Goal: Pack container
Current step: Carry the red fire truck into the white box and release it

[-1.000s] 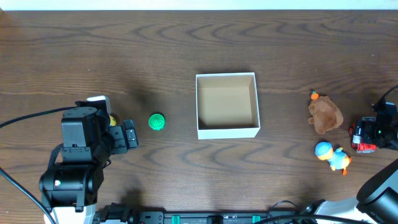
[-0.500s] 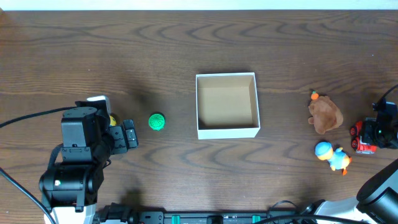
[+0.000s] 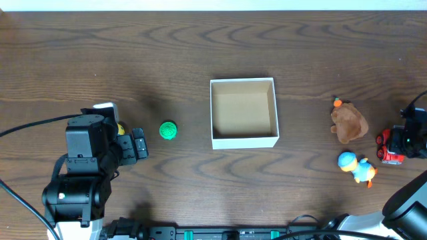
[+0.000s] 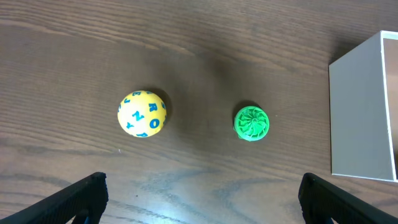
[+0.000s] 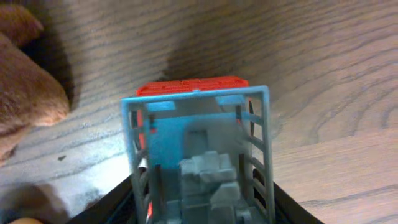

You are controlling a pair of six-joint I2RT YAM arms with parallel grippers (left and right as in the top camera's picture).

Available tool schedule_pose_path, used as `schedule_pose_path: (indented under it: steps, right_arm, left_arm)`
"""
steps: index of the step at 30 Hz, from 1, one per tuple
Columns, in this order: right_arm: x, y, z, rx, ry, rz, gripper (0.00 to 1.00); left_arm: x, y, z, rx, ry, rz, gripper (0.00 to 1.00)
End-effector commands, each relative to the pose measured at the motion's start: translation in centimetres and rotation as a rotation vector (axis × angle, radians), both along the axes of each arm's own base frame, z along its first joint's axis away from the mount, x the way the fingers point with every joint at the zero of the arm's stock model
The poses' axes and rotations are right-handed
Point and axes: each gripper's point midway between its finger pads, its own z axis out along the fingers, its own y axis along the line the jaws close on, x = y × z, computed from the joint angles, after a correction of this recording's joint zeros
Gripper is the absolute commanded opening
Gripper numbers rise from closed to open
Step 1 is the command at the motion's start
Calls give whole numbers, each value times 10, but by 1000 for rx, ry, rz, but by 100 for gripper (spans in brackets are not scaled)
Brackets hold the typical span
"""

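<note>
The container stands empty in the middle of the table between both arms, the right gripper is clamped on the toy truck at the far right, probably to carry it in, and the left gripper hangs open above the yellow ball.

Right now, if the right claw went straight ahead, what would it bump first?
The red-and-blue plastic toy truck. It fills the right wrist view directly ahead of the right claw. It looks very close, maybe touching, but depth is hard to judge.
</note>
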Motion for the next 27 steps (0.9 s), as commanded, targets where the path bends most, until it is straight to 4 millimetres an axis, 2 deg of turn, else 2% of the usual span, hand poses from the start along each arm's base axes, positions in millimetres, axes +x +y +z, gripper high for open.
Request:
schedule_pose_path:
  steps: [1, 6, 11, 15, 18, 20, 24, 27]
  right_arm:
    - [2, 3, -1, 27, -18, -38, 32]
    - [9, 0, 17, -5, -73, -69, 23]
    - [30, 0, 64, -75, -208, -101, 10]
    - [52, 21, 112, -127, -327, -55, 4]
    - [73, 53, 150, -149, -428, 23, 1]
    - [85, 84, 177, -146, -498, 82, 1]
    - [103, 157, 226, -62, -644, 143, 1]
    - [111, 217, 250, 54, -715, 179, 1]
  left_arm:
    - [1, 2, 7, -3, -18, 14, 98]
    - [1, 2, 7, -3, -18, 14, 98]
    - [1, 2, 8, -3, -18, 14, 98]
    - [1, 2, 7, -3, -18, 14, 98]
    - [1, 2, 7, -3, -18, 14, 98]
    - [1, 2, 7, -3, -17, 14, 98]
    - [1, 2, 7, -3, -18, 14, 98]
    - [1, 2, 7, -3, -18, 14, 98]
